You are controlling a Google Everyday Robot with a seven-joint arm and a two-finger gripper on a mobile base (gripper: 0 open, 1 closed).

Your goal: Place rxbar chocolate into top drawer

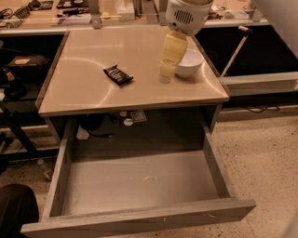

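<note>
The rxbar chocolate (118,75), a small black wrapper with white print, lies flat on the tan table top (84,51), left of centre. My gripper (165,77) hangs from its white wrist over the table's right part, just left of a white bowl (192,61) and a hand's width right of the bar. It holds nothing that I can see. Below the table the top drawer (139,183) stands pulled out wide, its grey floor bare toward the front.
Cables and small parts sit under the table top in the back of the drawer (130,118). A dark shelf (18,69) stands at the left, a grey ledge (260,82) at the right. Cluttered benches (70,11) run along the back. Speckled floor (265,158) lies to the right.
</note>
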